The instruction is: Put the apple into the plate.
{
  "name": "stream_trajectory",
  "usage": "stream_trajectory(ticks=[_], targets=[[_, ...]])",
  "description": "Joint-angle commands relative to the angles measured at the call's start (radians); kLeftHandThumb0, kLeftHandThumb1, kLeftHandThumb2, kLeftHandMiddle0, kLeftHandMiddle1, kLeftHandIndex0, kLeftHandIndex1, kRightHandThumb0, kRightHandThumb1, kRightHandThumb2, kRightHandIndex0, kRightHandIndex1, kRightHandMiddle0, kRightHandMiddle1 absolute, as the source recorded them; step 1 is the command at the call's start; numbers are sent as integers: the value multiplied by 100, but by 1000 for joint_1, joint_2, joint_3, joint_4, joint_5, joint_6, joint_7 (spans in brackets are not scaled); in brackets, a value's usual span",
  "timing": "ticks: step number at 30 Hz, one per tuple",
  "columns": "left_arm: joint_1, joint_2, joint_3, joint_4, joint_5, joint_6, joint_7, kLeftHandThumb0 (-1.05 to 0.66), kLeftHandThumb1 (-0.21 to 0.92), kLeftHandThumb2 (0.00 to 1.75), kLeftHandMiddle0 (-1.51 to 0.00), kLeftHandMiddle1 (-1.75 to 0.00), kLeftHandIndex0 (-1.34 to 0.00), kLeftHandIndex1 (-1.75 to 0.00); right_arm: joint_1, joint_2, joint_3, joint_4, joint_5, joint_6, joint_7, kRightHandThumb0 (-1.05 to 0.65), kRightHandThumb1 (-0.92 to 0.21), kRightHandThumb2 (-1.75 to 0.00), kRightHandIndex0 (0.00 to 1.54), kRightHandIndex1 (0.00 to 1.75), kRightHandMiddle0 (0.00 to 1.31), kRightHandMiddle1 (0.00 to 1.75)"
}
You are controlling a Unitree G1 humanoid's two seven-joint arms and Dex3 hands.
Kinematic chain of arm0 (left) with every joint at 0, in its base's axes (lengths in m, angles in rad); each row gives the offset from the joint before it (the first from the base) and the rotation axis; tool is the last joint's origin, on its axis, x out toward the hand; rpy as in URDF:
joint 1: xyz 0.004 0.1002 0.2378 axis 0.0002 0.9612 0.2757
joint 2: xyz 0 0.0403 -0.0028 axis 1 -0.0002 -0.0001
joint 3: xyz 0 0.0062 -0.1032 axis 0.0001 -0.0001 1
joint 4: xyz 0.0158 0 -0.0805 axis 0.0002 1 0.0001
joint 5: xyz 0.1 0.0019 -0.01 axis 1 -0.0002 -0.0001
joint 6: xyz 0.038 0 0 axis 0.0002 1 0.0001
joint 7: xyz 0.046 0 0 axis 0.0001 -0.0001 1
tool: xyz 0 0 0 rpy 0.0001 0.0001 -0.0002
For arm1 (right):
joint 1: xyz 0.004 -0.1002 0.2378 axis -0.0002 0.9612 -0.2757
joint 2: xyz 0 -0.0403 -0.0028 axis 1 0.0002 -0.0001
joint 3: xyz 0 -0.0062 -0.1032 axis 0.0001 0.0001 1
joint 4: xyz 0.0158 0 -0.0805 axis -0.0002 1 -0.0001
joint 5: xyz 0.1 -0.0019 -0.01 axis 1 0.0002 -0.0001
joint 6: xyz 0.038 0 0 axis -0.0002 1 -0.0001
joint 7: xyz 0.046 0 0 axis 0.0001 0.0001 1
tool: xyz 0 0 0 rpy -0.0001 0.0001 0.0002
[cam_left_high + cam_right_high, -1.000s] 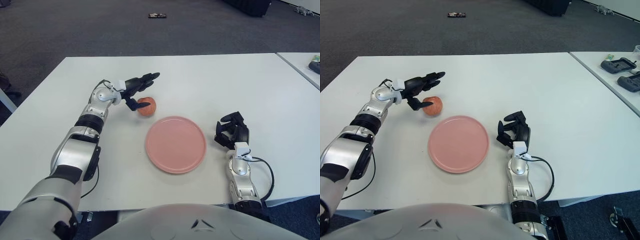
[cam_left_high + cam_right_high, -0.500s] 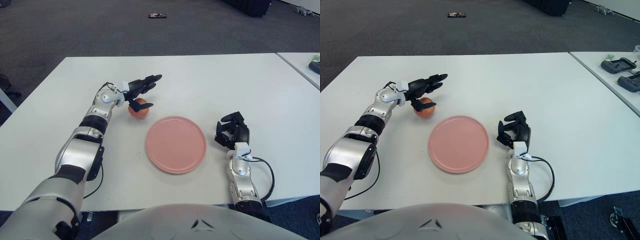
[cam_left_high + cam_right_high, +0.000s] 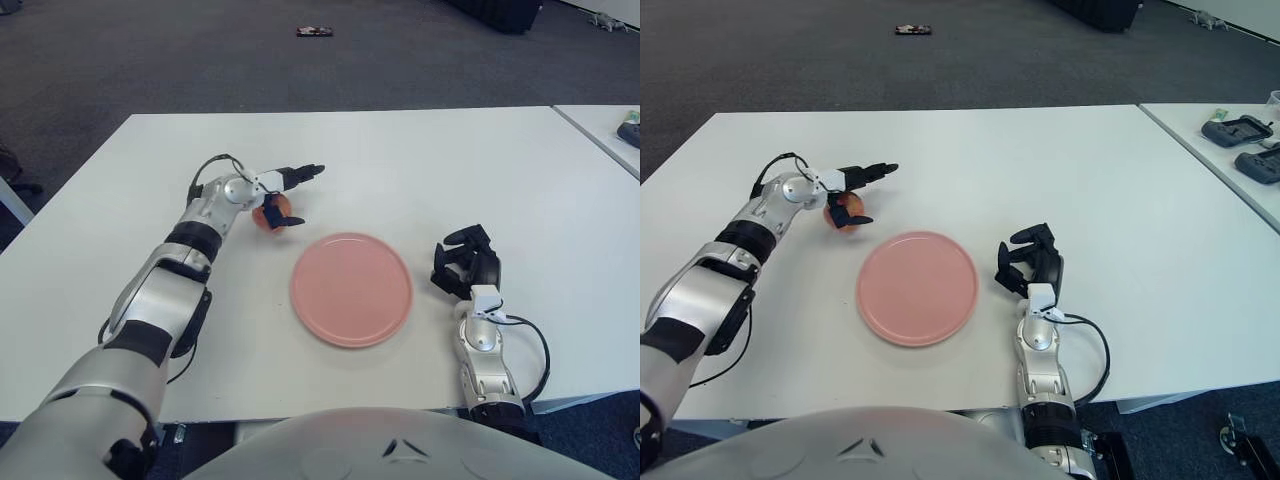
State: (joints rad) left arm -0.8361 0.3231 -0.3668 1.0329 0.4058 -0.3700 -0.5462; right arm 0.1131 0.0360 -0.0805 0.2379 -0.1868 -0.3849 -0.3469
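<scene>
1. The plate (image 3: 351,288) is a flat, round, salmon-pink disc with a smooth matte face and a low raised rim; it lies on the plain white counter (image 3: 420,160), which has a smooth surface and squared edges.
2. The apple (image 3: 270,214) is small, round and orange-red; it sits on the counter just up and to the left of the plate, apart from its rim.
3. The left hand (image 3: 276,195) reaches in from the plate's left. Its dark fingers (image 3: 301,174) are spread wide: the long ones stretch out straight above the apple, while a short one curves round the apple's plate side. Whether it presses on the fruit cannot be told.
4. The right hand (image 3: 1031,263) rests on the counter just right of the plate, its black fingers curled inward, holding nothing. A thin black cable loops beside its silver forearm.
5. Much of the apple is hidden behind the left hand.
6. No writing or brand mark can be read on the plate, apple or arms.
7. A small dark object (image 3: 314,31) lies on the grey carpet far beyond the plate, too small to identify.
</scene>
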Motion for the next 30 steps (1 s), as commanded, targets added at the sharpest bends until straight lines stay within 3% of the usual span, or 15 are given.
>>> stream_trajectory(ticks=[1, 10, 18, 30], targets=[[-3, -17, -51, 67, 64, 4, 55, -67, 17, 112, 0, 0, 0, 0, 6, 0, 4, -11, -6, -12, -2, -42, -52, -107, 67, 146, 45, 175], [-6, 10, -124, 135, 156, -73, 163, -91, 41, 88, 0, 0, 0, 0, 13, -1, 7, -20, 0, -26, 5, -42, -53, -106, 69, 144, 45, 175], [-15, 55, -218, 137, 283, -114, 281, -97, 48, 81, 0, 0, 0, 0, 20, 0, 7, -27, 5, -23, 10, -41, -53, -106, 70, 143, 44, 175], [-23, 96, -333, 182, 426, -105, 434, -104, 60, 67, 0, 0, 0, 0, 21, 8, 4, -37, 0, 8, 2, -41, -54, -105, 67, 142, 43, 175]])
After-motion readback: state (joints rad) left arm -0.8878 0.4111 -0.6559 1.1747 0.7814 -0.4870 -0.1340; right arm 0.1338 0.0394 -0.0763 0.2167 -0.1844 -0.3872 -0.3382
